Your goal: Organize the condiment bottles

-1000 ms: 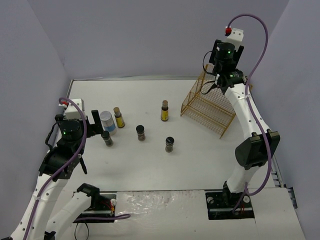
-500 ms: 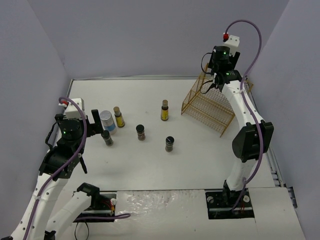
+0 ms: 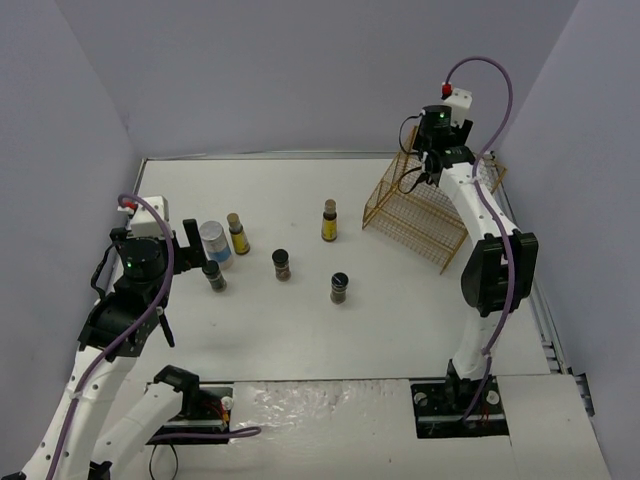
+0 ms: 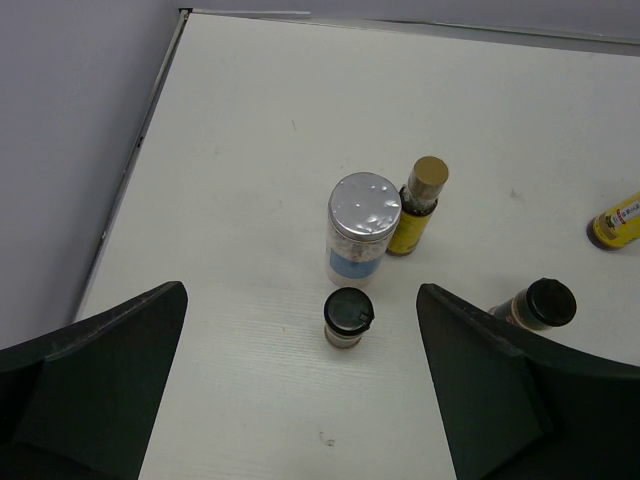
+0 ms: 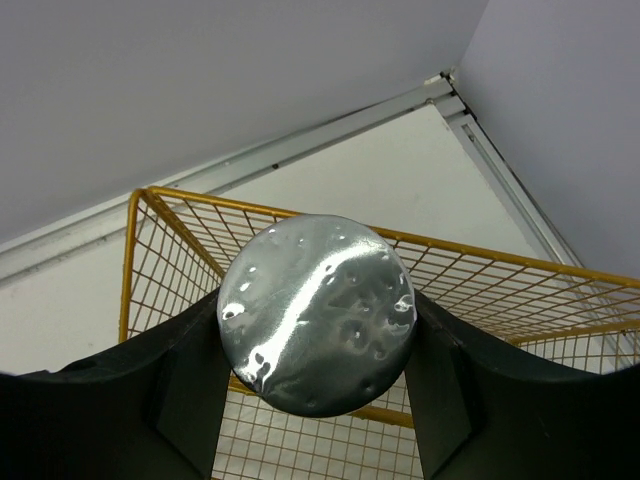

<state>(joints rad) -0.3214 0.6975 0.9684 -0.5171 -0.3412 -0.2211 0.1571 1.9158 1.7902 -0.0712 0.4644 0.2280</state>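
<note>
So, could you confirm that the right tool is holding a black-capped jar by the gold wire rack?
Not quite: the jar held in the right tool has a silver lid, not a black cap, as the right wrist view shows. It is indeed by the gold wire rack.

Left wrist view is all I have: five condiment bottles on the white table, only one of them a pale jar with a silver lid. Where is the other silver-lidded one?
Observer: The right gripper is shut on the second silver-lidded jar, holding it over the gold wire rack at the table's far right.
Operator: Any bottle standing outside my frame?
Observer: Yes, a third short dark black-capped jar stands alone, to the right of the two black-capped ones you see.
</note>
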